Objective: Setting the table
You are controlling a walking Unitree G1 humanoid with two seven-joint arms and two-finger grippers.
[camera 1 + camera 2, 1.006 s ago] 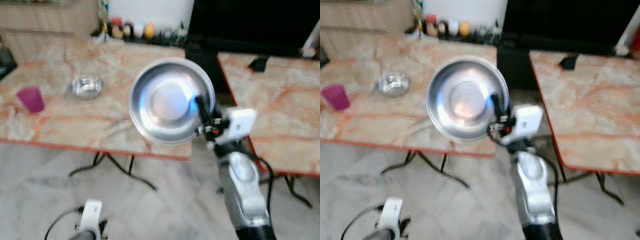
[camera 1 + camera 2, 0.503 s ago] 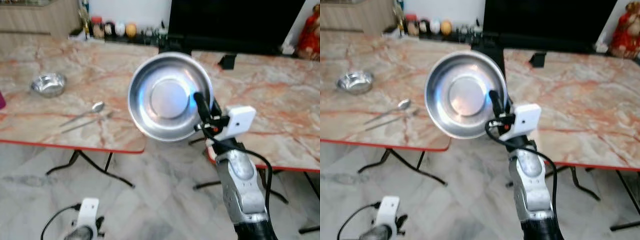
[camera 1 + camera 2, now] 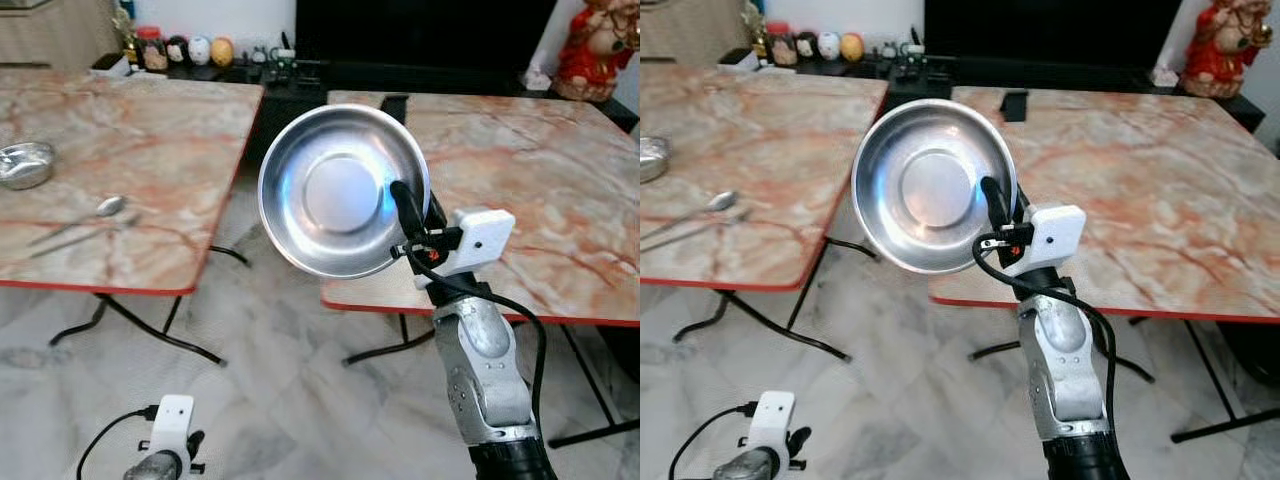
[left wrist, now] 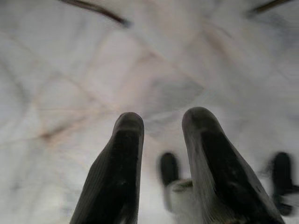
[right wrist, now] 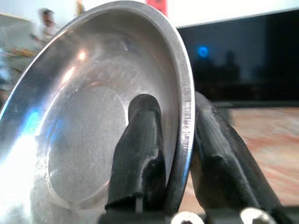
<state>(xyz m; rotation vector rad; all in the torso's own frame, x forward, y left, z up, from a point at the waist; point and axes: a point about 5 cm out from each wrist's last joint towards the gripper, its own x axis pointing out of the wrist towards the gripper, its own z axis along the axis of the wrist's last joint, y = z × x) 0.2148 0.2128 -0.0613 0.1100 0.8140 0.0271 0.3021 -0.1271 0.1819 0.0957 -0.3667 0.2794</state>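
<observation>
My right gripper is shut on the rim of a round steel plate, held upright and tilted toward me in the air over the gap between two marble-topped tables. In the right wrist view one black finger lies inside the steel plate and the other behind its rim. On the left table lie a spoon, a fork and a small steel bowl. The left gripper hangs low over the floor with its fingers slightly apart and nothing between them.
The right table has a bare marble top with a red edge. Jars and bottles stand on a dark low unit at the back. A red figurine sits at the far right. Metal table legs cross the marble floor.
The view has swung to the right, so the left table slid left and the right table came into full view. The plate stays held in my right gripper.
</observation>
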